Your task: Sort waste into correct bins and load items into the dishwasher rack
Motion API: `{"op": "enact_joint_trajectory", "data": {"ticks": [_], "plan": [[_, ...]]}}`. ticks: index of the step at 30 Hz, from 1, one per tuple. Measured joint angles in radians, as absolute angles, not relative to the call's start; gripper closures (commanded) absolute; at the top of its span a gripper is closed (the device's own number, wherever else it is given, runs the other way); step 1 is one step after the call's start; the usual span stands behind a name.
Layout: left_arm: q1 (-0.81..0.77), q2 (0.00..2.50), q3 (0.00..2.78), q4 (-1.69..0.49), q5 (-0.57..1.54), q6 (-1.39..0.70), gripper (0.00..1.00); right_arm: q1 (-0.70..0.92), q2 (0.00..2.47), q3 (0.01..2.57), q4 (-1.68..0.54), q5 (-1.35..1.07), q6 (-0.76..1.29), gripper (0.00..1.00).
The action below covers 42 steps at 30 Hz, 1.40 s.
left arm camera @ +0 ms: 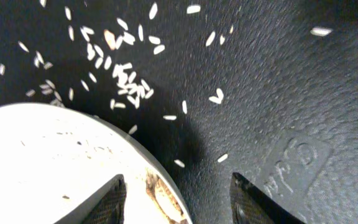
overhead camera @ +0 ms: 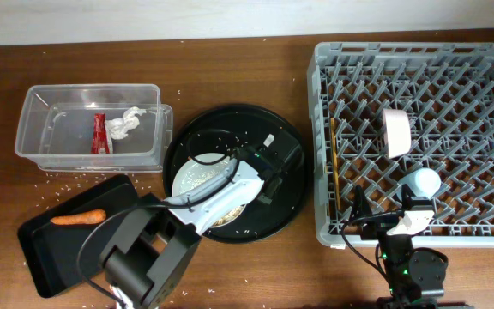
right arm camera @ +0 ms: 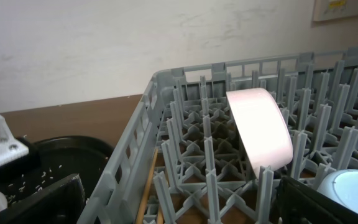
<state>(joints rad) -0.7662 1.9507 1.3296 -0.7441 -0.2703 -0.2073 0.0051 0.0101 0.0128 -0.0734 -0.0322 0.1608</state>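
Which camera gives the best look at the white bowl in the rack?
Right wrist: the bowl stands on edge among the rack pegs, large and unobstructed. Overhead shows the bowl smaller, from above. The left wrist view does not show it.

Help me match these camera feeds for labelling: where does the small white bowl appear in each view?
Overhead: white bowl stands on edge among pegs, upper middle of the dishwasher rack.
Left wrist: not in it.
Right wrist: centre right, on edge between pegs.
Shared landmark: round black tray, in all three views.
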Motion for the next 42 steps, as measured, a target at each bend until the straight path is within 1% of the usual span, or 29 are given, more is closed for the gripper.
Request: {"op": "enact_joint_trajectory", "data": {"ticks": [1,2,3,4,5,6,11,13,15,18,21,24,26,30,31,35,36,37,38,40,42], "plan": [[-0.767,1.972,1.330,-0.748,-0.271,-0.210,0.66,0.005,0.010,0.013,-0.073,-0.032,0.160,0.02],[-0.766,2.000,1.330,-0.748,-0.271,-0.194,0.78,0.005,0.010,0.013,-0.073,-0.032,0.160,0.02],[-0.767,2.009,1.335,-0.747,-0.273,-0.176,0.84,0.005,0.010,0.013,-0.073,-0.032,0.161,0.02],[-0.767,2.015,1.335,-0.748,-0.276,-0.164,0.86,0.005,0.010,0.013,-0.073,-0.032,0.161,0.02],[-0.767,2.016,1.335,-0.748,-0.277,-0.155,0.89,0.005,0.010,0.013,-0.073,-0.032,0.160,0.02],[-0.767,2.017,1.335,-0.742,-0.282,-0.131,1.00,0.005,0.010,0.013,-0.073,-0.032,0.160,0.02],[-0.765,2.018,1.338,-0.743,-0.319,-0.072,1.00,0.005,0.010,0.013,-0.073,-0.032,0.160,0.02],[-0.765,2.020,1.390,-0.831,-0.317,-0.075,1.00,0.005,0.010,0.013,-0.073,-0.032,0.160,0.02],[-0.765,2.010,1.499,-0.952,-0.299,-0.086,1.00,0.005,0.011,0.013,-0.073,-0.032,0.160,0.02],[-0.765,1.902,1.659,-1.131,-0.290,-0.094,1.00,0.005,0.010,0.013,-0.073,-0.032,0.160,0.02],[-0.730,1.790,1.685,-1.264,-0.284,-0.173,1.00,0.005,0.010,0.013,-0.073,-0.032,0.160,0.02],[-0.532,1.694,1.694,-1.418,-0.171,-0.222,1.00,0.005,0.010,0.013,-0.073,-0.032,0.160,0.02],[-0.450,1.692,1.695,-1.501,-0.138,-0.224,0.99,0.005,0.010,0.013,-0.073,-0.032,0.160,0.02],[-0.375,1.674,1.671,-1.500,-0.081,-0.274,1.00,0.005,0.010,0.013,-0.073,-0.032,0.160,0.02],[-0.320,1.638,1.634,-1.501,-0.070,-0.282,1.00,0.005,0.010,0.013,-0.073,-0.032,0.161,0.02],[-0.126,1.493,1.385,-1.337,0.022,-0.293,1.00,0.005,0.010,0.013,-0.073,-0.032,0.161,0.02],[-0.037,1.446,1.303,-1.311,0.054,-0.292,1.00,0.005,0.010,0.013,-0.073,-0.032,0.160,0.02],[0.008,1.416,1.254,-1.252,0.106,-0.275,1.00,0.005,0.010,0.013,-0.073,-0.032,0.160,0.02],[0.086,1.391,1.201,-1.222,0.172,-0.254,1.00,0.005,0.010,0.013,-0.073,-0.032,0.161,0.02],[0.208,1.382,1.113,-1.137,0.333,-0.161,0.99,0.005,0.010,0.013,-0.073,-0.033,0.160,0.02],[0.281,1.380,1.081,-1.131,0.477,-0.046,1.00,0.005,0.010,0.013,-0.073,-0.032,0.160,0.02]]}}
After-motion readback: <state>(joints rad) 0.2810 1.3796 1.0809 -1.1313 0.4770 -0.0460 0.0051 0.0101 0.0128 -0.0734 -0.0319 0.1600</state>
